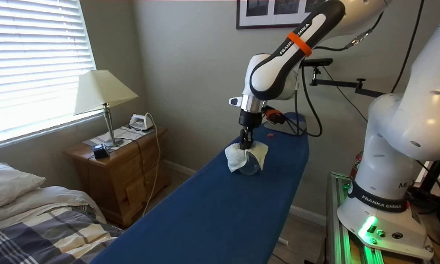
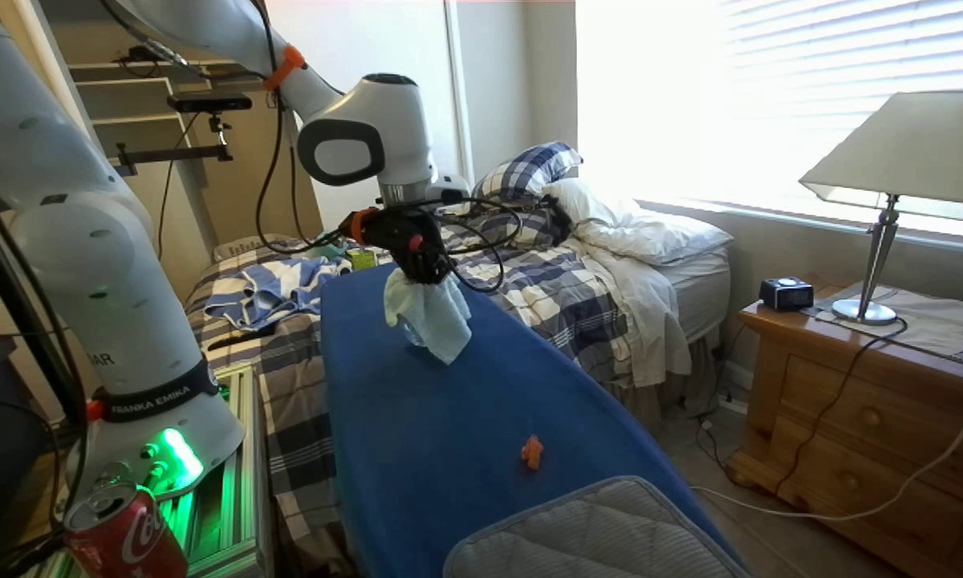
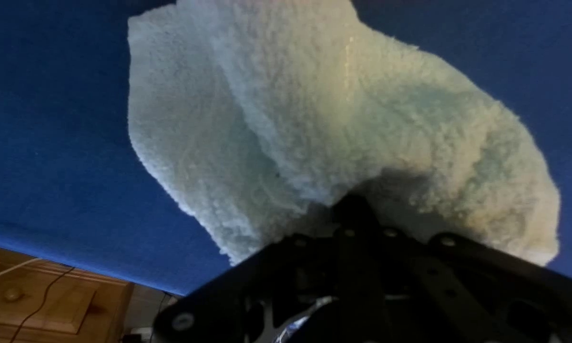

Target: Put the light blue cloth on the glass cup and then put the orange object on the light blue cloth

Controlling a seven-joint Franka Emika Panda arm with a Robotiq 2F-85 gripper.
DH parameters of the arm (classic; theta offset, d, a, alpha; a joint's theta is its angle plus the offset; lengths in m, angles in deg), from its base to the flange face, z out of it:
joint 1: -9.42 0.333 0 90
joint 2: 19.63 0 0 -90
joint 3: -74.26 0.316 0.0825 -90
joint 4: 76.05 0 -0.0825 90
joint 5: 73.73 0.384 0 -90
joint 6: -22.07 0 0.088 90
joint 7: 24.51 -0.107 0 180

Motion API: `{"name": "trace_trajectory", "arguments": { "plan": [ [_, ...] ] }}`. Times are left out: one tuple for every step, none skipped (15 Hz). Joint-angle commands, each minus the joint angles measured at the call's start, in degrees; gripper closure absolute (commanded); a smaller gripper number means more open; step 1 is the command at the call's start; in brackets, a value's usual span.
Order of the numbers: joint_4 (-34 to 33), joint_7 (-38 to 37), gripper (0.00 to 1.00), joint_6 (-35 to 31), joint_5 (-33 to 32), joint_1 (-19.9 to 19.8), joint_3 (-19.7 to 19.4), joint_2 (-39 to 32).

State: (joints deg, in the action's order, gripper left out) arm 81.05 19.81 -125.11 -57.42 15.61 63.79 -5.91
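The light blue cloth (image 1: 237, 157) hangs over the clear glass cup (image 1: 250, 167) on the dark blue surface. Its folds also show in an exterior view (image 2: 437, 317), with the glass (image 2: 412, 332) partly showing below. My gripper (image 1: 246, 146) points down with its fingertips together at the top of the cloth, pinching it. In the wrist view the cloth (image 3: 295, 109) spreads out from the dark fingertips (image 3: 355, 205), and the cup is hidden. The orange object (image 2: 532, 453) lies on the blue surface, apart from the cloth; it is small in an exterior view (image 1: 270, 135).
The dark blue ironing board (image 1: 205, 216) carries everything. A grey quilted pad (image 2: 594, 534) lies at one end. A wooden nightstand (image 1: 113, 176) with a lamp and iron stands beside it. A bed (image 2: 546, 281) is behind. A red can (image 2: 127, 530) stands near the robot base.
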Motion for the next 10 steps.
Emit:
{"name": "trace_trajectory", "arguments": {
  "plan": [
    [0.1, -1.9, 0.96, 1.6, -2.7, -1.9, 1.2, -0.2],
    [0.2, -2.4, 0.96, 1.8, -3.2, -2.1, 1.3, 0.3],
    [0.2, -2.9, 0.96, 2.4, -3.6, -2.3, 1.5, 1.0],
    [0.2, -3.3, 0.96, 2.9, -4.0, -2.4, 1.7, 1.6],
    [0.2, -3.8, 0.96, 3.6, -4.4, -2.6, 1.8, 2.1],
    [0.2, -4.2, 0.96, 4.4, -4.6, -2.6, 1.9, 2.6],
    [0.2, -4.6, 0.96, 5.3, -4.9, -2.7, 1.9, 3.1],
    [0.2, -4.9, 0.96, 6.2, -5.0, -2.7, 2.0, 3.6],
    [0.1, -5.1, 0.96, 7.1, -5.0, -2.7, 1.9, 4.2],
    [0.2, -5.3, 0.96, 7.8, -4.9, -2.7, 1.9, 4.7]
  ]
}}
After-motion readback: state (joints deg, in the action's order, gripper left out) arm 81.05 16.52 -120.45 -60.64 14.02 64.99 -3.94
